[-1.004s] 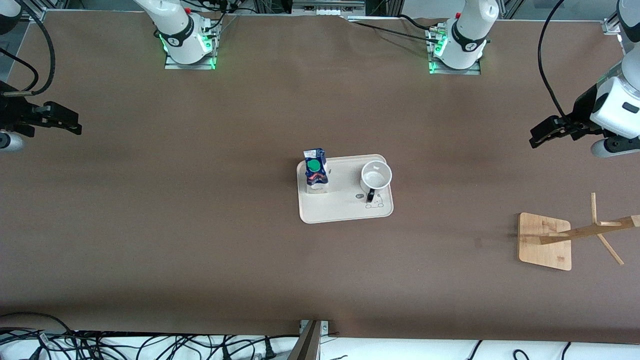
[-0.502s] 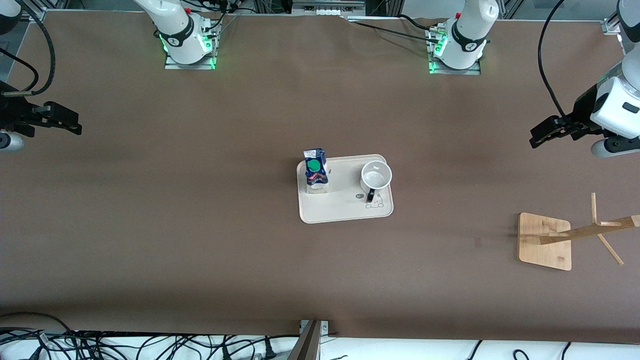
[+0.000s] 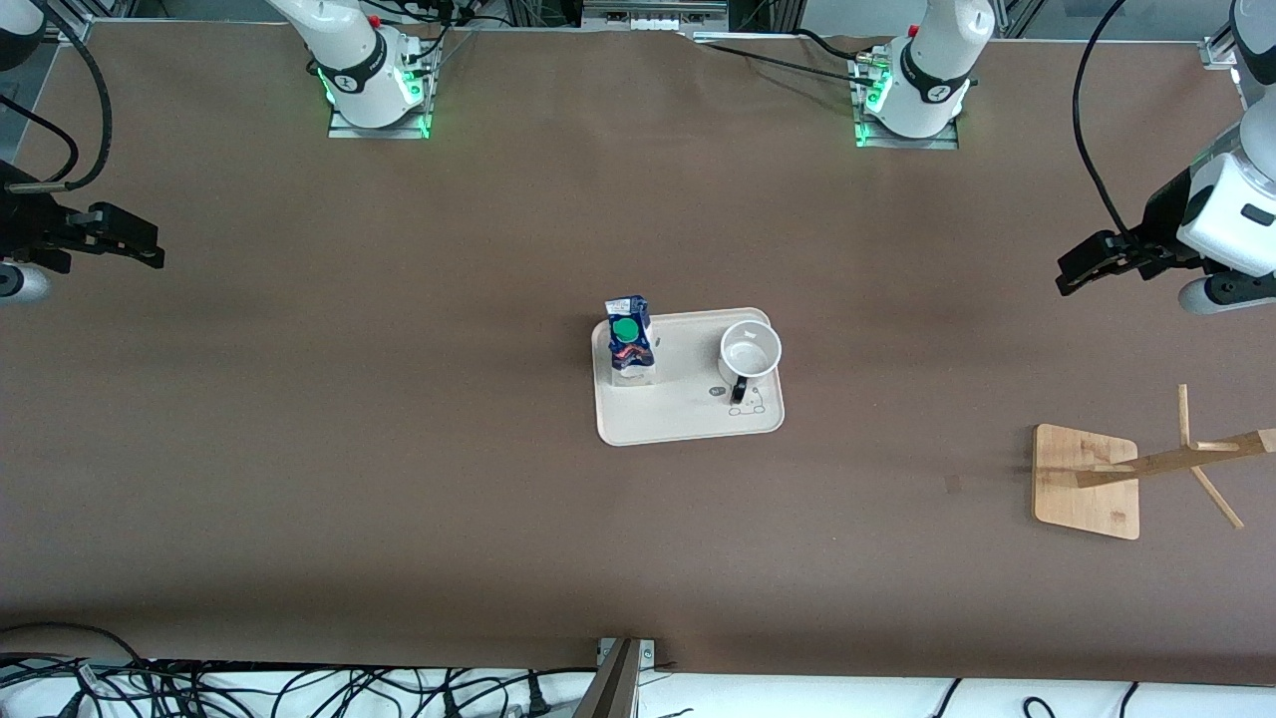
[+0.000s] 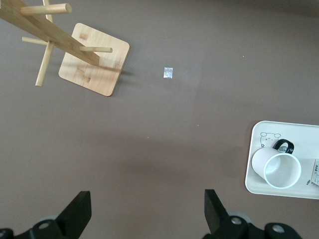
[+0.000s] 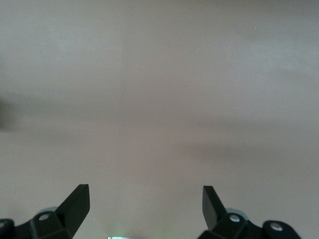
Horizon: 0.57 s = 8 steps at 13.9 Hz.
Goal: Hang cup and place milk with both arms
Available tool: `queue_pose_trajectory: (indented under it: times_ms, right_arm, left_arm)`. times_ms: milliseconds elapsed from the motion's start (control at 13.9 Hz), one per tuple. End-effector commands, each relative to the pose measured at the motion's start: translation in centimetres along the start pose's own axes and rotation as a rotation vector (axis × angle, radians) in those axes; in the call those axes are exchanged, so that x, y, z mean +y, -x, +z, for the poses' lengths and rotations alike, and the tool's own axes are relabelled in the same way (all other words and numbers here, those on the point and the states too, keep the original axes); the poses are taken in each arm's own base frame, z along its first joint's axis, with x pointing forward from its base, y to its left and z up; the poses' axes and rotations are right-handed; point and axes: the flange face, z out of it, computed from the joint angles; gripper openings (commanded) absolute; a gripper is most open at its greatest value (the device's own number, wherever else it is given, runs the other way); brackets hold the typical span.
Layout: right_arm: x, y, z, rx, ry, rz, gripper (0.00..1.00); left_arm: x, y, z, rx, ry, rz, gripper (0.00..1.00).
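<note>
Both pincers are held released above bare brown tabletop (image 3: 399, 449) at its ends: left pincer (image 3: 1082, 267), right pincer (image 3: 140, 244); the white smiley mug (image 3: 750, 351) and blue-white milk carton (image 3: 630, 344) are left standing on the cream tray (image 3: 678, 414) mid-table.

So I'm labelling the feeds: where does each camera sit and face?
Front: high across the brown table, facing both bases; both arms show.
Left wrist: looks down on the wooden peg rack; open left gripper shows.
Right wrist: over bare tabletop; open right gripper shows.
Front and left wrist share the white black-handled mug.
</note>
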Motion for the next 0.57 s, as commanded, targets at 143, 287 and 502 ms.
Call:
queue_pose_trajectory:
  times_ms: [143,287,502]
  right_arm:
    - [-0.36,1.09,-0.19,0.029,-0.014,-0.004,1.0]
    - [-0.67,0.87,-0.03,0.023,-0.013,-0.008,1.0]
    - [-1.05,0.5,0.48,0.014,-0.024,-0.011,1.0]
  left_arm:
    - [-0.24,-0.25,-0.54,0.003,-0.026,0.012,1.0]
    - [-0.16,-0.23,-0.54,0.003,-0.026,0.014,1.0]
    - [-0.31,-0.31,-0.45,0.002,-0.026,0.011,1.0]
